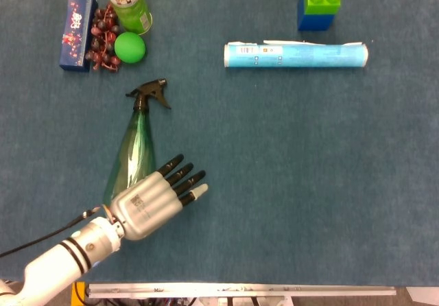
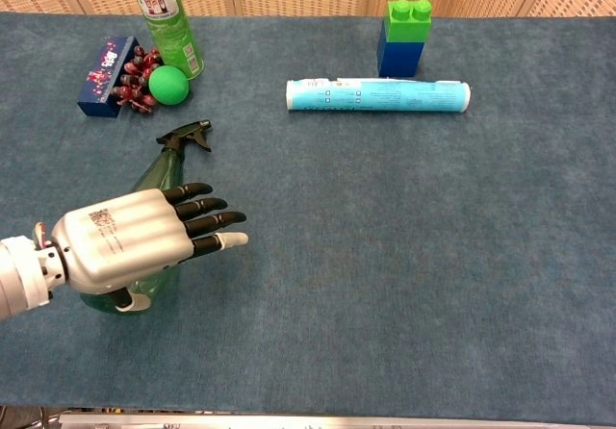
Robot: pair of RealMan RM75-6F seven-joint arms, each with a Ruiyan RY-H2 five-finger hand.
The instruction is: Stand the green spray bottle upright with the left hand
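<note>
The green spray bottle (image 1: 136, 145) lies on its side on the blue table cover, its black trigger head (image 1: 149, 92) pointing away from me. My left hand (image 1: 151, 199) hovers over the bottle's base end, palm down, fingers stretched out and spread toward the right. In the chest view the left hand (image 2: 135, 241) covers the wide end of the bottle (image 2: 164, 172), and the thumb shows beneath the palm beside the base. Nothing is gripped. The right hand appears in neither view.
At the far left stand a tall green can (image 1: 125, 1), a green ball (image 1: 129, 46), a bunch of dark grapes (image 1: 103, 37) and a blue box (image 1: 75, 21). A blue-and-white tube (image 1: 295, 54) lies at the back right, near a green-on-blue block (image 1: 319, 4).
</note>
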